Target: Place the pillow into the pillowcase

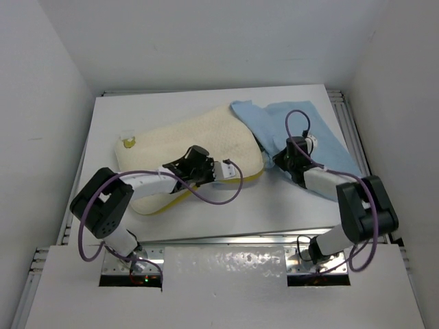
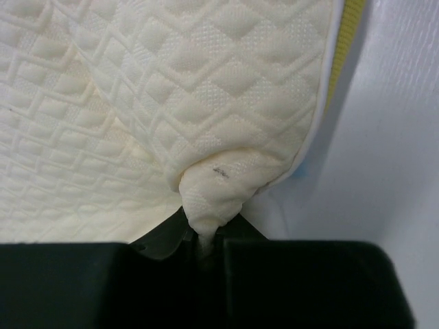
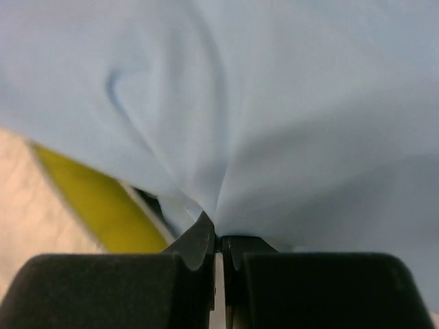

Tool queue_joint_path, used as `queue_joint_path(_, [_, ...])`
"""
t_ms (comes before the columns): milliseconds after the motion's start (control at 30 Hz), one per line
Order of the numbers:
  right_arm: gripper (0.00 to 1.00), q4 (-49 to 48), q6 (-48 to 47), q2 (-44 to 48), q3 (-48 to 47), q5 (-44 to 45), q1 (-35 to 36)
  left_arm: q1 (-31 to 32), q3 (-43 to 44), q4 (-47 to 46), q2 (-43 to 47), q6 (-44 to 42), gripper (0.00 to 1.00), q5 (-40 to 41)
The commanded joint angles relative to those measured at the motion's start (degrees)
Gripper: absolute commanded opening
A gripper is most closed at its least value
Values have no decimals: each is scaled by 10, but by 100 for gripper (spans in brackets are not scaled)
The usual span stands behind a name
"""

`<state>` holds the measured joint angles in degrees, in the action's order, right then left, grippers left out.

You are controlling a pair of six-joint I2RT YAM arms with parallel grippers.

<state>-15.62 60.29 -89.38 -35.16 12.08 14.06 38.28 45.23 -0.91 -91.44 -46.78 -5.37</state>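
Observation:
The cream quilted pillow [image 1: 199, 140] with its yellow edge band lies across the middle of the table, its right end against the pillowcase. My left gripper [image 1: 226, 168] is shut on a pinched fold of the pillow's cover [image 2: 206, 205] near the middle of its front edge. The light blue pillowcase [image 1: 322, 133] lies at the right rear. My right gripper [image 1: 282, 159] is shut on a gathered fold of the pillowcase [image 3: 226, 171] at its edge beside the pillow. The yellow band [image 3: 103, 202] shows just left of that fold.
The white table [image 1: 103, 116] has metal rails [image 1: 357, 137] along its sides and front edge. Purple cables [image 1: 206, 195] loop over both arms. White walls close in on three sides.

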Motion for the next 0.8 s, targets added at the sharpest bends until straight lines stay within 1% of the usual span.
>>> queue_joint_path(0, [0, 48, -176, 97, 1, -18, -16, 0, 56, 74, 21, 21, 0, 46])
queue_joint_path(33, [0, 74, -199, 110, -6, -35, -20, 0, 70, 105, 33, 7, 0, 48])
queue_joint_path(67, [0, 100, -222, 128, -14, -53, -25, 0, 82, 114, 40, 4, 0, 49])
queue_joint_path(100, [0, 150, -263, 134, -33, -77, -38, 1, 100, 122, 46, 1, 0, 50])
queue_joint_path(133, [0, 187, -280, 137, -46, -120, -44, 2, 107, 138, 57, -7, 0, 50])
queue_joint_path(167, [0, 218, -297, 139, -60, -142, -47, 4, 112, 146, 62, -14, 0, 51])
queue_joint_path(200, [0, 276, -331, 139, -84, -158, -47, 6, 116, 153, 65, -21, 0, 51])
queue_joint_path(267, [0, 336, -358, 135, -111, -195, -47, 10, 117, 165, 71, -39, 0, 75])
queue_joint_path(300, [0, 395, -372, 132, -134, -201, -46, 11, 117, 166, 72, -44, 0, 83])
queue_joint_path(333, [0, 421, -376, 132, -143, -197, -47, 12, 117, 164, 72, -45, 0, 100])
queue_joint_path(367, [0, 472, -381, 138, -157, -191, -47, 13, 117, 163, 71, -47, 0, 110])
queue_joint_path(400, [0, 495, -386, 142, -163, -186, -47, 14, 117, 159, 70, -48, 0, 125])
queue_joint_path(433, [0, 542, -387, 151, -176, -164, -46, 14, 117, 153, 69, -48, 0, 135])
queue_joint_path(500, [0, 586, -388, 157, -187, -154, -47, 18, 115, 149, 70, -50, 0, 141])
queue_joint_path(533, [14, 626, -388, 160, -201, -149, -47, 22, 111, 146, 70, -52, 0, 142])
queue_joint_path(600, [26, 655, -388, 168, -210, -131, -47, 29, 106, 136, 70, -53, 0, 143])
queue_joint_path(633, [35, 668, -397, 173, -213, -128, -47, 31, 107, 136, 70, -52, 0, 142])
queue_joint_path(667, [56, 665, -406, 191, -214, -130, -47, 33, 108, 140, 71, -48, 0, 135])
queue_joint_path(700, [62, 656, -414, 201, -215, -139, -47, 35, 108, 146, 72, -49, 0, 126])
queue_joint_path(733, [65, 643, -418, 213, -216, -151, -47, 37, 105, 150, 72, -52, 0, 119])
queue_joint_path(767, [66, 596, -415, 224, -214, -172, -46, 40, 101, 150, 75, -56, 0, 110])
